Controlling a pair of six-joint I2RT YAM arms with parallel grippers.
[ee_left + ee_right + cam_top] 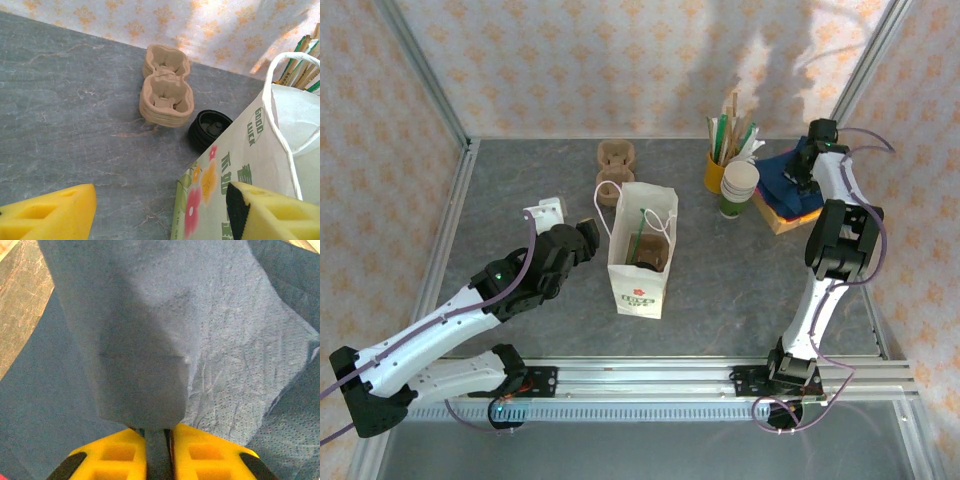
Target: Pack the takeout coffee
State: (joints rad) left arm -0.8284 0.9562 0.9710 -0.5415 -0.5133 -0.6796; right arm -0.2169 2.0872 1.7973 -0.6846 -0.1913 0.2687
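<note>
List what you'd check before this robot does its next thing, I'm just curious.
1. The right fingers pinch a blue napkin: ok.
2. That napkin is free of the napkin stack: cannot tell.
3. The paper bag stands upright, mouth open: ok.
4. The left fingers are open and empty beside the bag: ok.
5. The dark round shape inside the bag is the lidded coffee: cannot tell.

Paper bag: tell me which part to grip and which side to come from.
Pinch a white loop handle of the paper bag from above. The bag stands upright, its handles stand clear of the rim, and its thin walls would probably buckle under a side squeeze.
</note>
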